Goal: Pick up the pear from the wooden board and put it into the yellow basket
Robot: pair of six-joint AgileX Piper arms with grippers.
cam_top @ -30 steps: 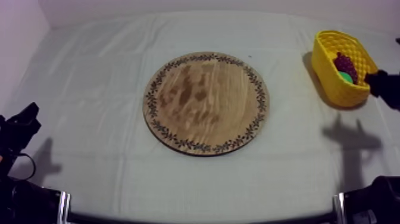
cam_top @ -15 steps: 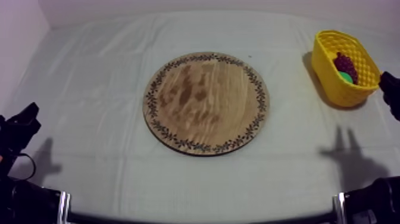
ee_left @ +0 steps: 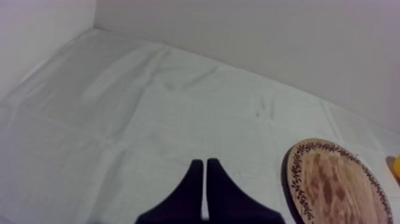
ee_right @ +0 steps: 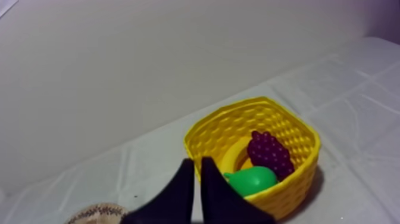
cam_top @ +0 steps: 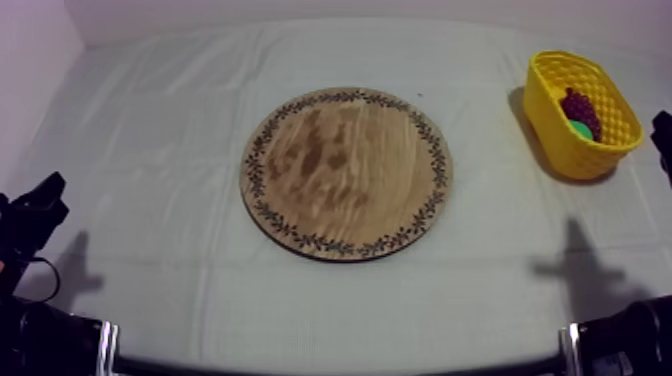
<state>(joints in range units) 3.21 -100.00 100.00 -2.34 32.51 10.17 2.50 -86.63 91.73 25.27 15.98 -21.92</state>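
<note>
The right arm [cam_top: 662, 135] has pulled back from the yellow basket [cam_top: 555, 135], out to the table's 3 o'clock edge, jaws together in a thin wedge and holding nothing! The pear [ee_right: 253, 180] lies inside the basket at 2 o'clock, beside the grapes [ee_right: 269, 152] and the banana [ee_right: 234, 156]. The wooden board [cam_top: 346, 172] at centre sits bare, so this looks like job done. The left arm [cam_top: 35, 210] rests at 8 o'clock, jaws together too. Creased grey-white cloth covers the table [cam_top: 150, 150], with a plain pale wall [ee_right: 119, 59] behind.

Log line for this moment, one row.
pear: off wooden board, in yellow basket beside grapes, banana | left gripper: shut | right gripper: shut, near basket
</note>
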